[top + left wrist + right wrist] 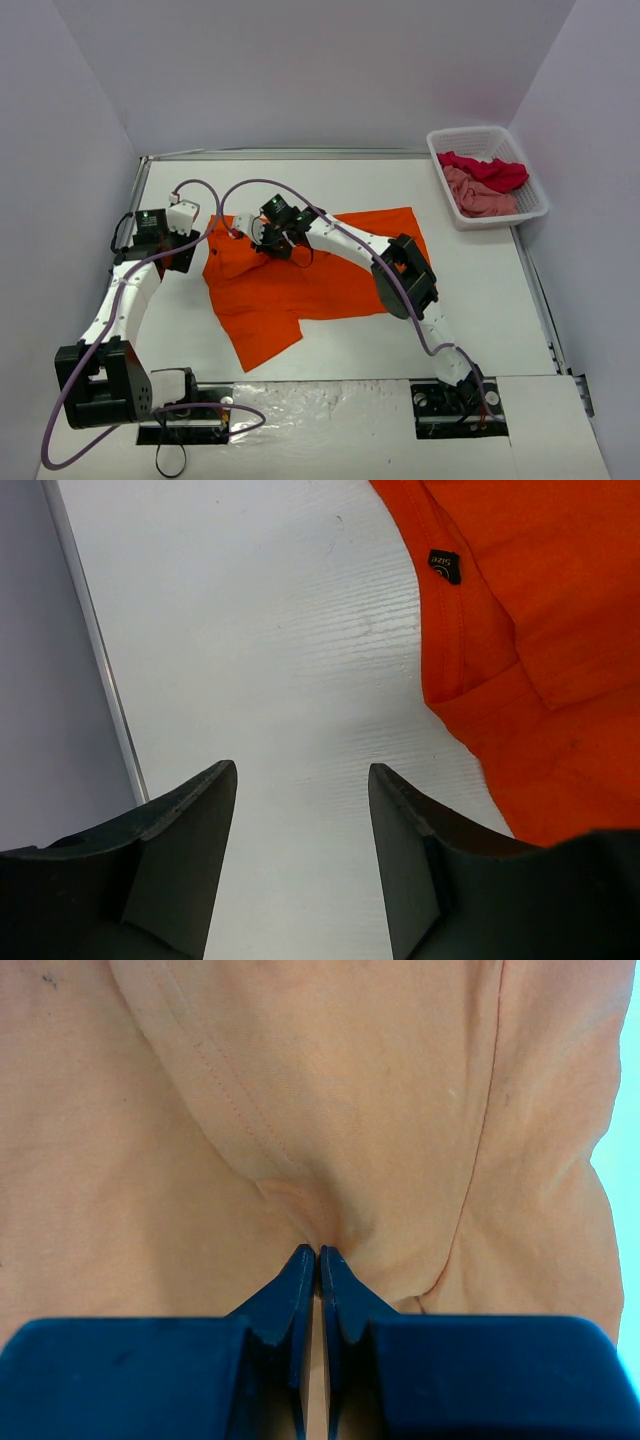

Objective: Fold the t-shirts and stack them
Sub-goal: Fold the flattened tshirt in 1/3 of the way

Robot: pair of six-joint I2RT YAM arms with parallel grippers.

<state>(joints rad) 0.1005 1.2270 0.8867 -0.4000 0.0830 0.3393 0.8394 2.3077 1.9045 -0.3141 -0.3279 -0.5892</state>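
A bright orange t-shirt (pixel 320 280) lies spread on the white table, partly folded, with one part trailing toward the near left. My right gripper (pixel 262 240) is over its upper left corner. In the right wrist view this gripper (pixel 318 1252) is shut, pinching a small pucker of the orange cloth (pixel 330 1090) at its tips. My left gripper (pixel 182 255) hovers just left of the shirt. Its fingers (pixel 300 770) are open over bare table, with the shirt's collar and black size label (pixel 445 565) to their right. A crimson red t-shirt (pixel 490 170) and a dusty pink one (pixel 480 198) lie crumpled in the basket.
The white lattice basket (pixel 470 132) stands at the far right by the wall. A metal rail (pixel 95 650) runs along the table's left edge, close to my left gripper. Purple cables loop over both arms.
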